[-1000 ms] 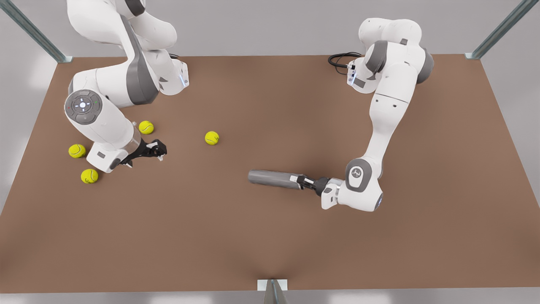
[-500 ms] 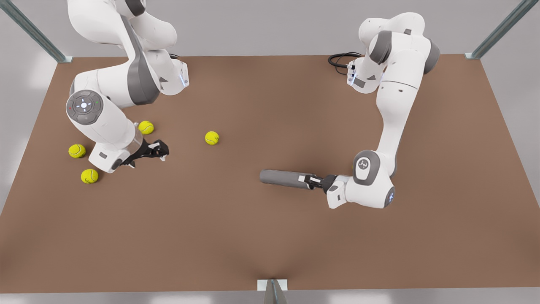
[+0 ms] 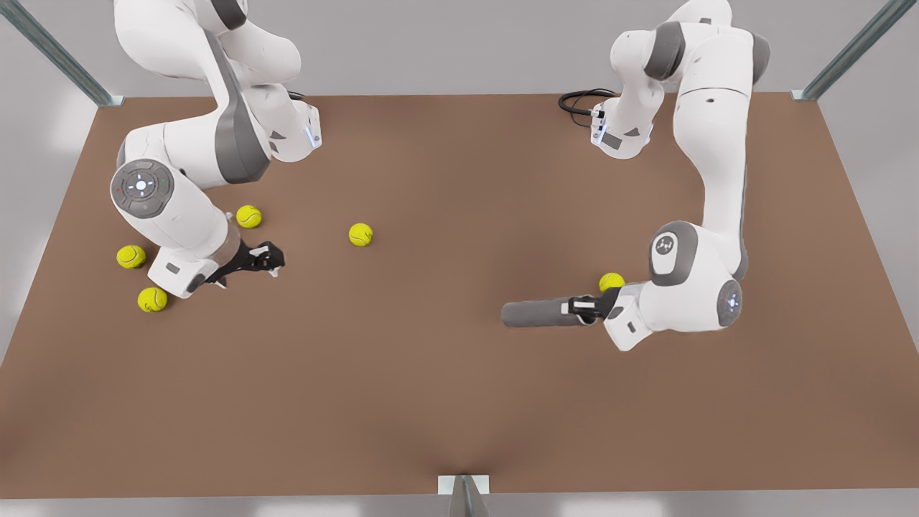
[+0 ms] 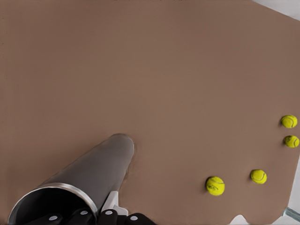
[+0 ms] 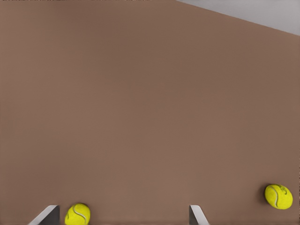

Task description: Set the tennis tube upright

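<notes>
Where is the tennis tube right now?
The tennis tube lies on its side at the front view's right, held at one end by the left gripper, a tennis ball just behind.

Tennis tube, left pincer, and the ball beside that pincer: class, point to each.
tennis tube (image 3: 535, 314), front view, mid-body.
left pincer (image 3: 583, 309), front view, between fingertips at the tube's end.
ball (image 3: 611, 281), front view, top.

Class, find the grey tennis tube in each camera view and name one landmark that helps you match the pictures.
Front view: the tennis tube lies on the brown table, toward the front view's right, its end held by the left gripper.
Left wrist view: the tube runs away from the camera, hollow rimmed end nearest.
Right wrist view: tube not in it.
Shared landmark: the yellow-green tennis balls.
</notes>
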Robot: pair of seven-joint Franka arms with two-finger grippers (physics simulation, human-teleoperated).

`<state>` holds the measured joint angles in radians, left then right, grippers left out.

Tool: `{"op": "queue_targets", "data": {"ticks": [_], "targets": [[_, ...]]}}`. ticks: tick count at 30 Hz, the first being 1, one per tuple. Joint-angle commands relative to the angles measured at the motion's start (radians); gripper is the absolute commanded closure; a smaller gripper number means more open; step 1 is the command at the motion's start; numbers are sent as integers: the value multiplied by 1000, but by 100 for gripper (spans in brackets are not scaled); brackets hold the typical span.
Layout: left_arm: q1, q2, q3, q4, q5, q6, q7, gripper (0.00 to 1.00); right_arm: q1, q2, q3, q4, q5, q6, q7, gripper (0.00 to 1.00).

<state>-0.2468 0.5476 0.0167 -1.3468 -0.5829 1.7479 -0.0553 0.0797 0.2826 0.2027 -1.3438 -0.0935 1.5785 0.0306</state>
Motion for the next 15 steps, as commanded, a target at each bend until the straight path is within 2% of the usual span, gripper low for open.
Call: {"op": "queue_targets", "data": {"ticks": [1, 8, 11, 15], "targets": [[0, -8, 0, 0, 147, -4, -6, 79, -1, 1, 1, 0, 0, 2, 0, 0], [1, -58, 20, 0, 397, -33, -34, 79, -1, 1, -2, 0, 0, 6, -1, 0], [0, -61, 86, 1, 399, -33, -43, 79, 0, 1, -2, 0, 0, 6, -1, 0], [0, -60, 98, 1, 475, -19, -66, 79, 3, 1, -2, 0, 0, 6, 0, 0]]}}
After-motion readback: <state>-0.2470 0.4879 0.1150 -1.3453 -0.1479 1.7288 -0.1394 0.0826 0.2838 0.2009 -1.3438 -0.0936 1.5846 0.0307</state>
